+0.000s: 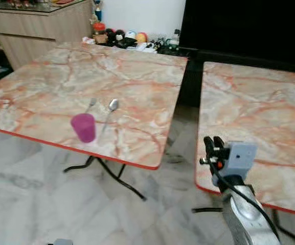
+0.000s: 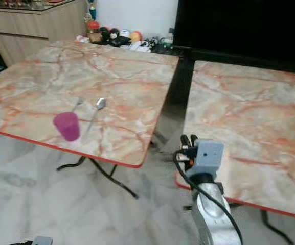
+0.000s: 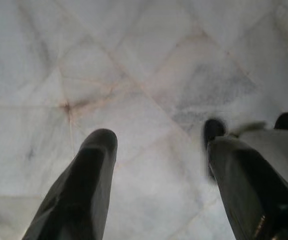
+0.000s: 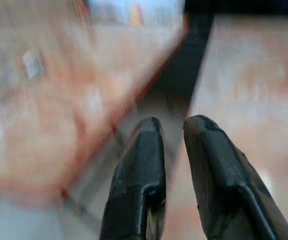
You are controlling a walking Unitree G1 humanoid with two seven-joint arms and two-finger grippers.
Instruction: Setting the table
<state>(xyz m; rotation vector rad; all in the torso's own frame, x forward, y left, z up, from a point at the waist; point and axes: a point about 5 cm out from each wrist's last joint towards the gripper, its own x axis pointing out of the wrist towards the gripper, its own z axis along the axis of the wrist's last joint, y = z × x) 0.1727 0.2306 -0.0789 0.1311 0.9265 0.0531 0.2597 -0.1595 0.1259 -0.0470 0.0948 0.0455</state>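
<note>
A purple cup [image 1: 83,127] stands upright near the front edge of the left marble table [image 1: 137,76]. Just behind the cup lie a spoon [image 1: 111,108] and a fork [image 1: 91,105], side by side. My right gripper [image 1: 213,144] is raised over the right table's front left corner. Its fingers [image 4: 144,150] are close together with nothing between them. My left gripper [image 3: 158,142] hangs low over the pale tiled floor, its fingers [image 3: 91,170] wide apart and empty.
A second marble table [image 1: 259,102] stands on the right, with a narrow dark gap between the two. Black legs [image 1: 116,178] splay out under the left table. At the back are a wooden cabinet [image 1: 40,25] and several toys [image 1: 127,38] along the wall.
</note>
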